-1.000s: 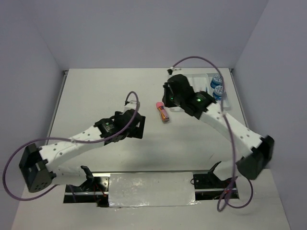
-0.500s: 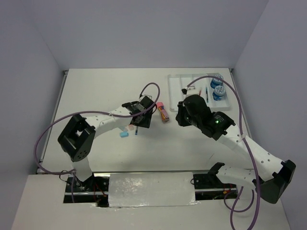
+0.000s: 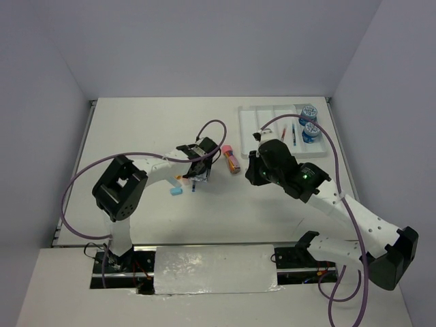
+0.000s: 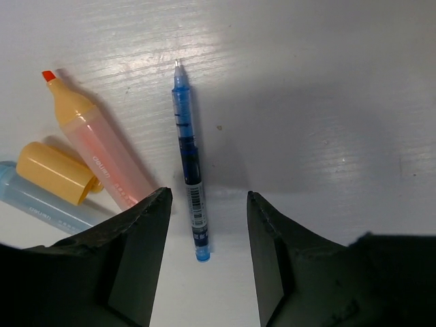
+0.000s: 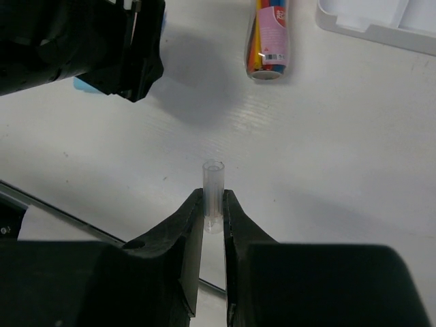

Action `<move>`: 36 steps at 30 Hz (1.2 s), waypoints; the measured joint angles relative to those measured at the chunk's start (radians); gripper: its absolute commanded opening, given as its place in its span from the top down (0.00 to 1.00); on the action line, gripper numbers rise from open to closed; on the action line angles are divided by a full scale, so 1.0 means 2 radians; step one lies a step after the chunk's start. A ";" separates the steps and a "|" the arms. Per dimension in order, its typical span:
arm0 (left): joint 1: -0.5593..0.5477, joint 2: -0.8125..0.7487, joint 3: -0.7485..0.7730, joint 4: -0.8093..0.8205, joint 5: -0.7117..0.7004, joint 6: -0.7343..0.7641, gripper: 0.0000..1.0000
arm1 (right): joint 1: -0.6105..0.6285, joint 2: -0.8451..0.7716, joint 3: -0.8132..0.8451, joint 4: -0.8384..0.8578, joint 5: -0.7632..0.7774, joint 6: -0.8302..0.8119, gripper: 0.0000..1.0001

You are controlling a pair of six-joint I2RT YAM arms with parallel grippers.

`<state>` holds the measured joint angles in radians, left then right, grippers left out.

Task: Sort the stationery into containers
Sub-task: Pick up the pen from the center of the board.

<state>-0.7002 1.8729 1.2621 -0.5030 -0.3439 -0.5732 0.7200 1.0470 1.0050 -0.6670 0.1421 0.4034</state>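
Outside the tray, markers lie unsorted; left end effector gapes over blue pen, right end effector pinches clear cap.

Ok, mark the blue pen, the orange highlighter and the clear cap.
blue pen point(image 4: 189, 160), left wrist view, mid barrel.
orange highlighter point(image 4: 102, 151), left wrist view, mid body.
clear cap point(image 5: 213, 176), right wrist view, upper end.

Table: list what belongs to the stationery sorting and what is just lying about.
Belongs to the job: white tray, two blue rolls in it, blue pen, orange highlighter, light-blue marker, pink-labelled tube, clear cap.
Just lying about: purple cables, silver sheet at the near edge.
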 measured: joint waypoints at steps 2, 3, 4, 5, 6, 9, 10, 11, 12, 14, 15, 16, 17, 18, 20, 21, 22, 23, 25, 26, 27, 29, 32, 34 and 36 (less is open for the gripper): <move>0.003 0.004 -0.002 0.008 0.005 0.000 0.43 | 0.002 -0.003 0.000 0.001 -0.002 0.000 0.89; 0.003 0.006 -0.004 0.011 0.007 -0.001 0.47 | 0.003 -0.005 0.000 0.001 -0.003 0.000 0.89; 0.005 0.009 -0.005 0.015 0.009 -0.001 0.51 | 0.004 -0.006 0.000 0.001 -0.003 0.000 0.89; 0.006 0.012 -0.006 0.019 0.013 -0.003 0.52 | 0.005 -0.006 0.000 0.001 -0.004 0.000 0.89; 0.006 0.012 -0.006 0.026 0.015 -0.003 0.55 | 0.007 -0.007 0.000 0.001 -0.005 0.000 0.88; 0.008 0.013 -0.010 0.036 0.021 -0.006 0.65 | 0.009 -0.008 0.000 0.001 -0.013 0.000 0.88; 0.008 0.013 -0.010 0.040 0.023 -0.006 0.73 | 0.009 -0.009 0.000 0.001 -0.015 0.000 0.88; 0.008 0.013 -0.012 0.043 0.026 -0.009 0.81 | 0.009 -0.011 0.000 0.001 -0.018 0.000 0.88; 0.008 0.013 -0.013 0.047 0.027 -0.011 0.92 | 0.009 -0.014 0.000 0.002 -0.022 0.000 0.88; 0.008 0.013 -0.015 0.052 0.027 -0.017 0.99 | 0.009 -0.019 0.000 0.004 -0.031 0.000 0.88; 0.008 0.011 -0.017 0.054 0.027 -0.017 1.00 | 0.010 -0.022 0.000 0.007 -0.036 0.000 0.88; 0.008 0.008 -0.022 0.059 0.028 -0.017 1.00 | 0.010 -0.026 0.000 0.010 -0.040 0.000 0.88; 0.008 0.005 -0.027 0.064 0.029 -0.018 1.00 | 0.010 -0.030 0.000 0.014 -0.045 0.001 0.87; 0.007 0.001 -0.033 0.070 0.030 -0.018 1.00 | 0.010 -0.033 0.000 0.016 -0.049 0.001 0.87; 0.006 -0.007 -0.047 0.084 0.034 -0.019 1.00 | 0.010 -0.042 0.000 0.021 -0.057 0.002 0.87; 0.006 -0.012 -0.054 0.091 0.035 -0.019 1.00 | 0.010 -0.045 0.000 0.023 -0.061 0.002 0.87; 0.005 -0.017 -0.062 0.098 0.039 -0.019 1.00 | 0.010 -0.049 0.000 0.025 -0.065 0.004 0.88; 0.003 -0.023 -0.069 0.102 0.044 -0.019 1.00 | 0.010 -0.051 0.000 0.029 -0.068 0.004 0.89; -0.006 -0.040 -0.086 0.106 0.057 -0.021 1.00 | 0.010 -0.057 -0.006 0.044 -0.075 0.006 0.90; -0.014 -0.050 -0.096 0.106 0.063 -0.024 1.00 | 0.010 -0.062 -0.014 0.057 -0.080 0.008 0.90; -0.023 -0.062 -0.105 0.103 0.071 -0.028 1.00 | 0.010 -0.068 -0.023 0.068 -0.082 0.010 0.90; -0.045 -0.095 -0.124 0.106 0.080 -0.032 1.00 | 0.010 -0.083 -0.043 0.089 -0.084 0.016 0.90; -0.074 -0.166 -0.157 0.132 0.097 -0.042 1.00 | 0.010 -0.114 -0.077 0.136 -0.086 0.030 0.90; -0.087 -0.220 -0.184 0.171 0.111 -0.046 1.00 | 0.011 -0.139 -0.096 0.176 -0.093 0.042 0.90; -0.100 -0.280 -0.222 0.222 0.124 -0.052 1.00 | 0.011 -0.166 -0.115 0.234 -0.100 0.057 0.90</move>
<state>-0.9009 1.3132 0.8181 -0.0593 -0.0967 -0.6765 0.7425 0.7143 0.7750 -0.1989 -0.0570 0.5179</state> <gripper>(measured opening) 0.044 0.204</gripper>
